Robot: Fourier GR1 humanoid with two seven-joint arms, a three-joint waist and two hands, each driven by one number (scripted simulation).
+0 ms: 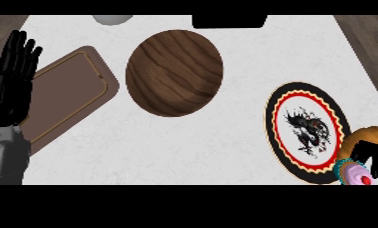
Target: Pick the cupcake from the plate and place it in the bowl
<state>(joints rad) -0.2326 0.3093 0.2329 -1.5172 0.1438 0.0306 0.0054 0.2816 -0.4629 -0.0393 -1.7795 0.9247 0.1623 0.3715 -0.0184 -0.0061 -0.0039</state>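
The cupcake, pink on top with a teal wrapper, shows at the lower right edge, just off the lower right rim of the round plate, which has a red, black and cream border and a dark dragon figure. Only a small black part of my right hand shows at the right edge, right above the cupcake and over a round orange-brown thing. The wooden bowl stands at the centre, left of the plate. My left hand rests open at the far left, fingers up.
A brown board with a thin light edge lies between the left hand and the bowl. A grey object and a black object sit at the counter's far edge. Dark wood borders both top corners.
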